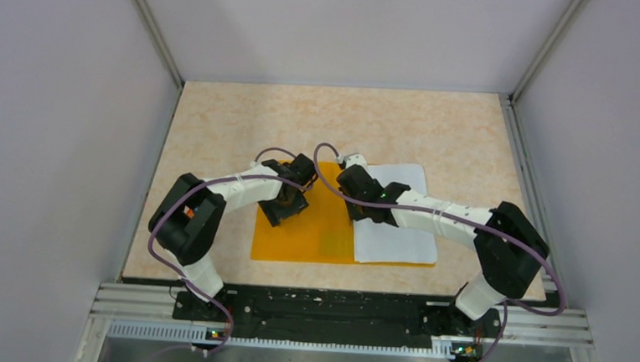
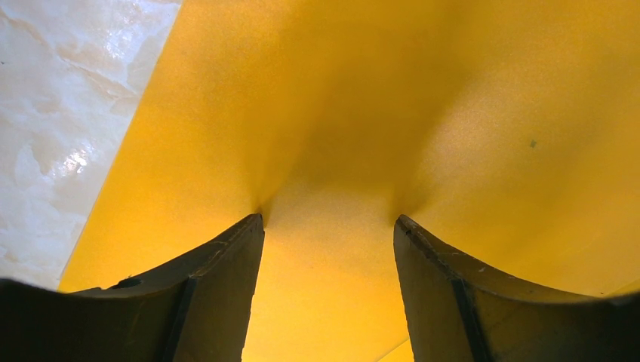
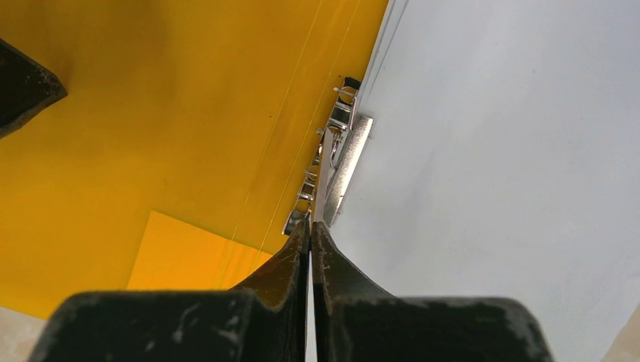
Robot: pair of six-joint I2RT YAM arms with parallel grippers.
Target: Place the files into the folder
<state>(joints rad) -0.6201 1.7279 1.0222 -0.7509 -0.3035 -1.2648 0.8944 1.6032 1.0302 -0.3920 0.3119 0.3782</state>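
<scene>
The orange folder [image 1: 305,235] lies open and flat on the table, and it fills the left wrist view [image 2: 340,113]. A white sheet [image 1: 397,236] lies on its right half, blank on the side that shows [image 3: 490,151]. I cannot tell whether a second sheet lies under it, and no printed text shows. My left gripper [image 1: 281,212] is open, both fingertips pressed on the folder's left flap [image 2: 328,222]. My right gripper [image 1: 356,215] is shut, its tips [image 3: 310,225] at the spine against the metal clip [image 3: 332,166]. A thin metal strip of the clip runs into its fingertips.
The beige marbled table [image 1: 437,129] is ringed by grey walls. A black rail [image 1: 326,307] with the arm bases runs along the near edge. A lighter orange pocket [image 3: 196,256] sits on the left flap [image 3: 151,136] near the spine.
</scene>
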